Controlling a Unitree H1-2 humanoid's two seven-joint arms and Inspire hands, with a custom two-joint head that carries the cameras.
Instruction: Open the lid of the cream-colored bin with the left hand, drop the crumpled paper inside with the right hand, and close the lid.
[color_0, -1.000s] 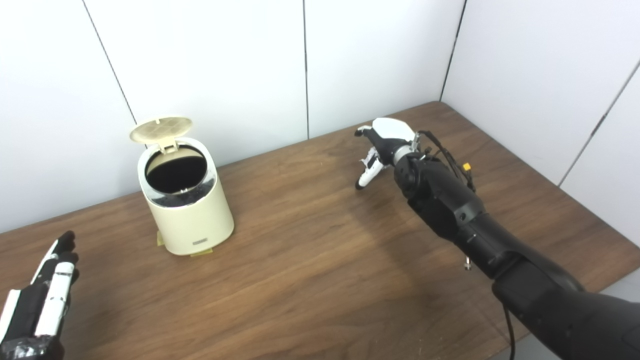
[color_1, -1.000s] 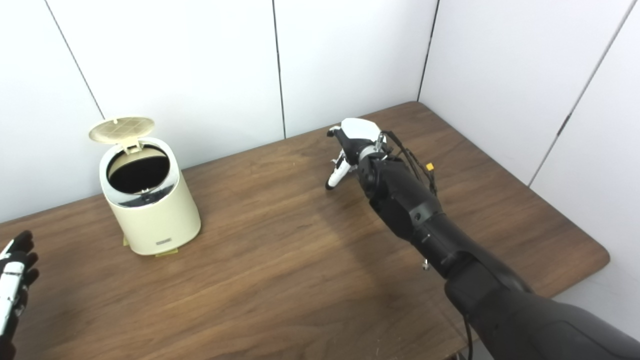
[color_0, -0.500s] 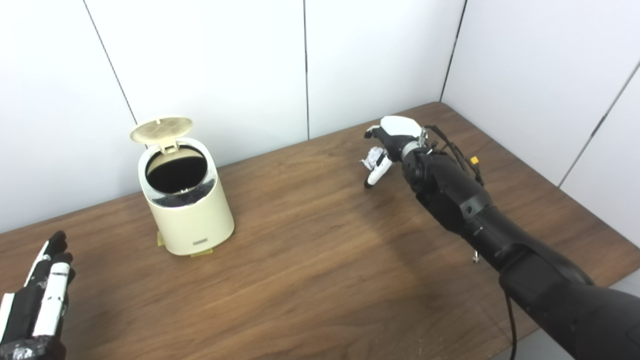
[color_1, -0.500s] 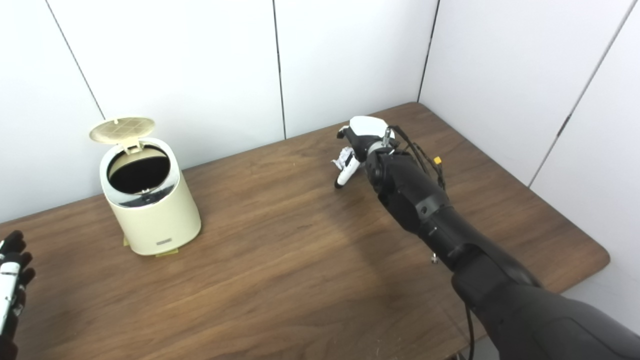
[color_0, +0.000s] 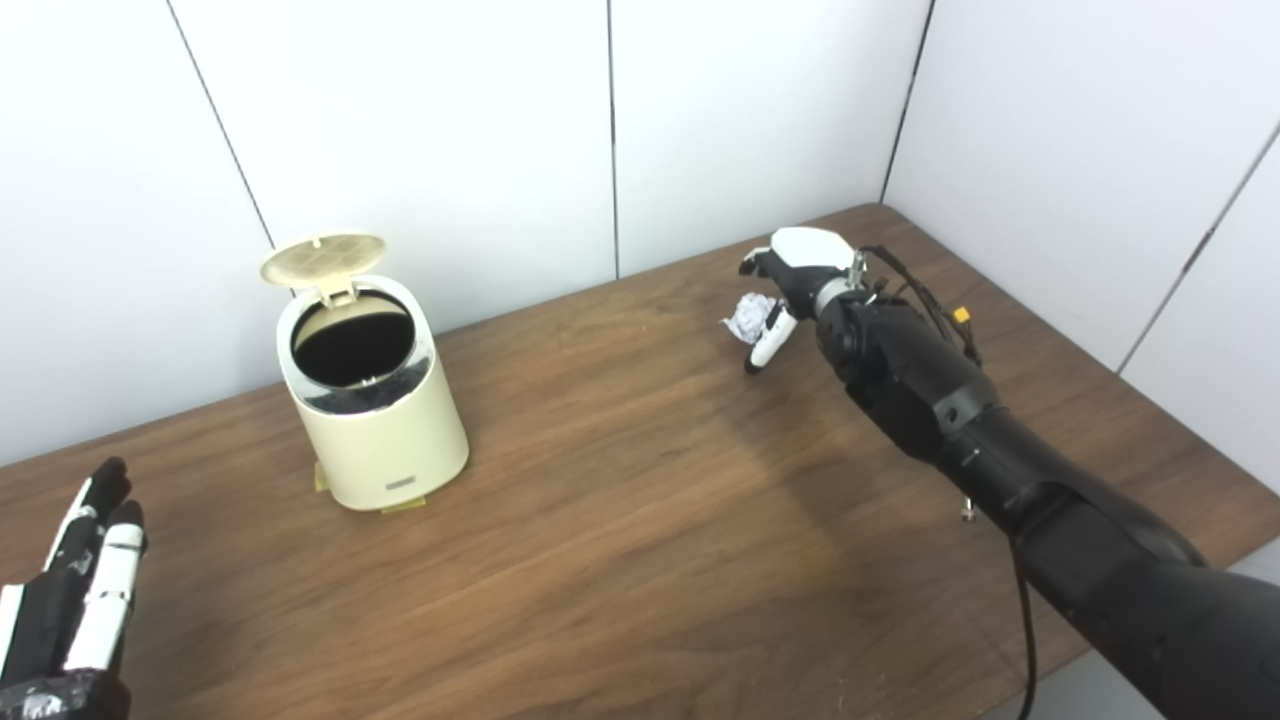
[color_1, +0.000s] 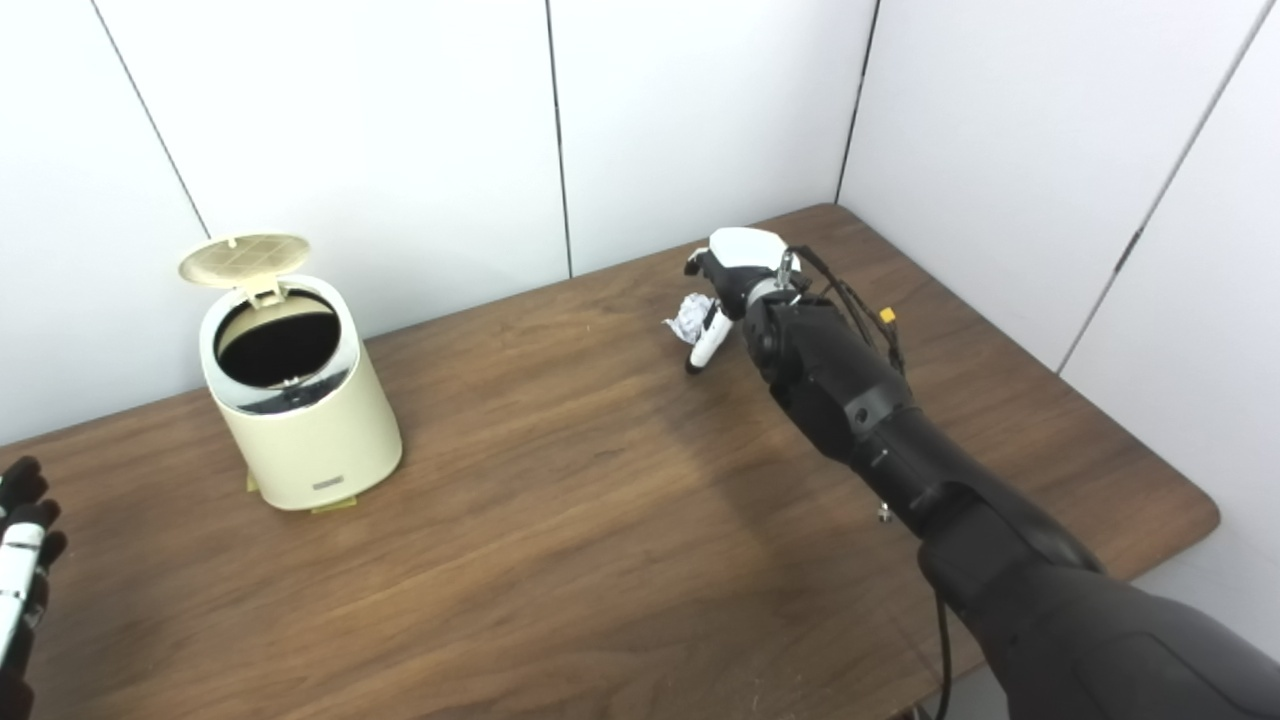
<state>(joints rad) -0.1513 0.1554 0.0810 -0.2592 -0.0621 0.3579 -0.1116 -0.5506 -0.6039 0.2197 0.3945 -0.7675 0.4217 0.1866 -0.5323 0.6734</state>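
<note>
Left eye view: white crumpled paper (color_0: 745, 318) on table by right hand (color_0: 790, 280) fingers; left hand (color_0: 70, 610) open, empty

Two head-height views, side by side, angled down; shared table (color_0: 620, 520), perhaps all

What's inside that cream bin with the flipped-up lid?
The cream bin shows only a dark interior below its raised lid; its bottom is hidden. The crumpled paper is outside, by the right hand.
</note>
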